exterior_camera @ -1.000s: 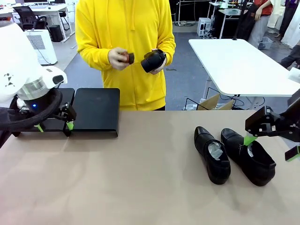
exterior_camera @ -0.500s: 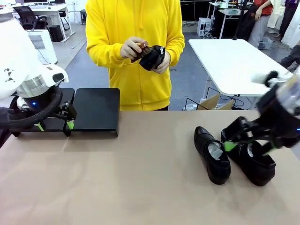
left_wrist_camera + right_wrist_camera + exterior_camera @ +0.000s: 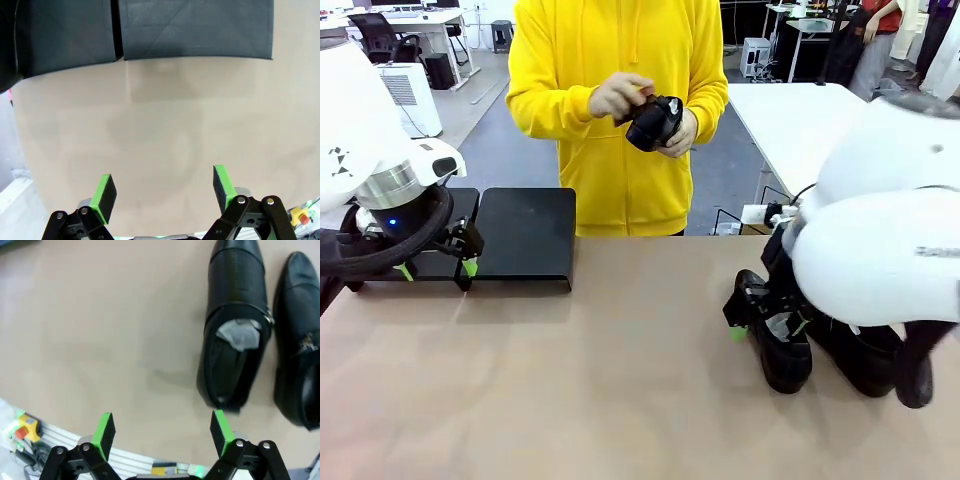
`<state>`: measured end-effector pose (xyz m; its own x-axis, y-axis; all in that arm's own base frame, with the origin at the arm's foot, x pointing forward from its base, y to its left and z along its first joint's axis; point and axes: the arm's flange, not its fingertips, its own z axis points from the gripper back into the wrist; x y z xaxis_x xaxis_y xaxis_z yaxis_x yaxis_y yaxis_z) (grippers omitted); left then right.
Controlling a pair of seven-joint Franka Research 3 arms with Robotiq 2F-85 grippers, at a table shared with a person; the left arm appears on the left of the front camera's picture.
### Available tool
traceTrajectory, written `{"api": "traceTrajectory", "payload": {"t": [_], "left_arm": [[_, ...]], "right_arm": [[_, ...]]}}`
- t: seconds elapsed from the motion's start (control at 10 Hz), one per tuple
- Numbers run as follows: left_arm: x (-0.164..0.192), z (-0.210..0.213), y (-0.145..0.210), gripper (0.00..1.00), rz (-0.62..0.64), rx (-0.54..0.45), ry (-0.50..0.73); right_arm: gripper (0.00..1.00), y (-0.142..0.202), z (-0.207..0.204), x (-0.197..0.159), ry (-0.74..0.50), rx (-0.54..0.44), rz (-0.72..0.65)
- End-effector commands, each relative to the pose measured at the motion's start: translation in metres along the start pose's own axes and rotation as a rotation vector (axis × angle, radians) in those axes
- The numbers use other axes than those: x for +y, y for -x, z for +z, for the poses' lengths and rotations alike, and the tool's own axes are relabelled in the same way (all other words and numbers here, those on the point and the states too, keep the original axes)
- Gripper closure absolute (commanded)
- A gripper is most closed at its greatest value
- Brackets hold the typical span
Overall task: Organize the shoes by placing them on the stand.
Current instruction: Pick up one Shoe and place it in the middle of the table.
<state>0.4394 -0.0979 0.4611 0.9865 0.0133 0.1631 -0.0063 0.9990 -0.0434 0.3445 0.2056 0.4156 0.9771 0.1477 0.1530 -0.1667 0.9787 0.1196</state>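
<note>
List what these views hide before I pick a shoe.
- Front view: the right arm covers most of the right-hand shoe.
- Right wrist view: the picture edge cuts off that shoe's side.
- Front view: the left arm hides part of the stand's left panel.
- Front view: the person's hands cover much of the held shoe; its details are too small.

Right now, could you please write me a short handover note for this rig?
Left gripper: open, empty, at the stand's near edge.
Right gripper: open, empty, well above the table near the heel of the first shoe.
Shoes: the first shoe and the second shoe lie side by side on the table, robot's right; the third shoe is in the person's hands.
Done: no shoe on the visible stand.
Left: place all three.
</note>
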Motion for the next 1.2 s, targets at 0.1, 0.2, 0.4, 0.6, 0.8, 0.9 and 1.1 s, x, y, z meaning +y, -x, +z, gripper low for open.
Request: {"api": "traceTrajectory", "payload": {"t": [0.1,0.2,0.4,0.6,0.8,0.9,1.1], "left_arm": [[0.001,-0.001,0.001,0.00,0.011,-0.009,0.001],[0.001,-0.001,0.001,0.00,0.011,-0.009,0.001],[0.001,-0.001,0.001,0.00,0.011,-0.009,0.001],[0.001,-0.001,0.001,0.00,0.011,-0.009,0.001],[0.001,-0.001,0.001,0.00,0.011,-0.009,0.001],[0.001,-0.001,0.001,0.00,0.011,-0.009,0.001],[0.001,-0.001,0.001,0.00,0.011,-0.009,0.001]], "right_arm": [[0.00,-0.026,-0.032,0.007,0.066,-0.006,-0.022],[0.00,-0.030,-0.042,0.006,0.089,-0.012,-0.032],[0.00,-0.034,-0.052,0.005,0.158,-0.081,-0.072],[0.00,-0.035,-0.064,0.003,0.156,-0.070,-0.108],[0.00,-0.033,-0.076,0.002,0.162,-0.084,-0.132],[0.00,-0.031,-0.083,0.000,0.168,-0.082,-0.138],[0.14,-0.031,-0.087,-0.002,0.146,-0.098,-0.148]]}}
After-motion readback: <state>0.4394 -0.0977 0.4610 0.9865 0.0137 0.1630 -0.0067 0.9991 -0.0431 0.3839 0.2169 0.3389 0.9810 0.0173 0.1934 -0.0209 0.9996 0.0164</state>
